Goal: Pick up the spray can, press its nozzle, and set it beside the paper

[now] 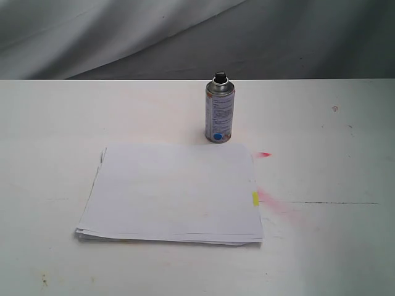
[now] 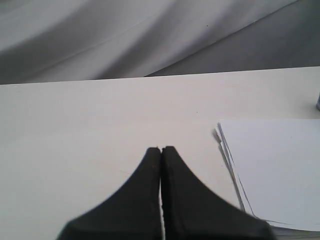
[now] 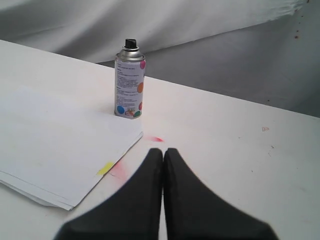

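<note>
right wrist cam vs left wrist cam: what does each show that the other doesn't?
Only right wrist: the can in full, upright, with its nozzle; the yellow tab; red smears on the table; the right end effector, shut and empty.
Only left wrist: the left end effector, shut and empty. A grey sliver at the frame edge may be the can, but I cannot tell.
Both: the paper, the white table and the grey cloth behind it.
</note>
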